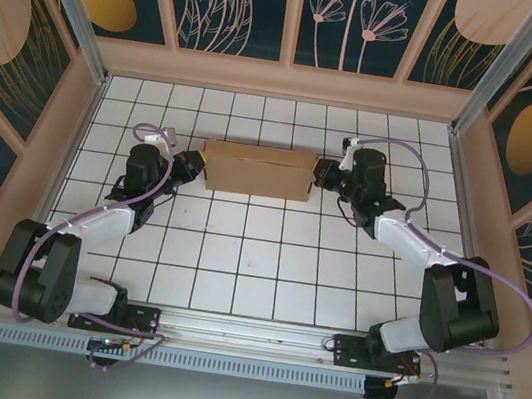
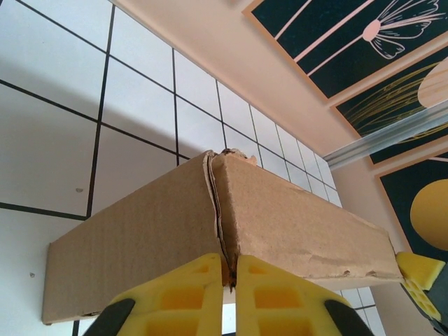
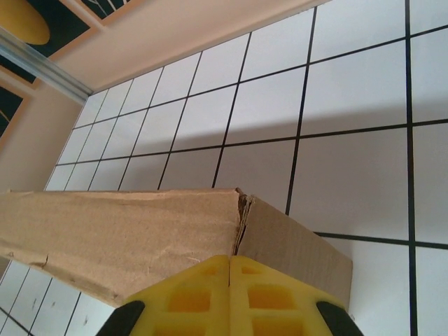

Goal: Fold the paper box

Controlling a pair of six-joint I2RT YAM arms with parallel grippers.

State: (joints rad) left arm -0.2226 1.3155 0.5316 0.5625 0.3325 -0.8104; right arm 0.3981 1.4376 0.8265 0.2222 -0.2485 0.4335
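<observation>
I've got the paper box (image 1: 257, 170) lying centred near the table's (image 1: 235, 266) far edge. The left gripper (image 2: 229, 271) and right gripper (image 3: 229, 263) each pinch an end corner seam. It looks light, thin and probably tearable, so I'd grip at the creases.

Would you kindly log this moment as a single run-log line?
left hand: shut on paper box, left end corner | right hand: shut on right end corner | box: closed rectangular form, between both hands

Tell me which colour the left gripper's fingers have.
Bright yellow; the left gripper shows it best in the left wrist view.
</observation>
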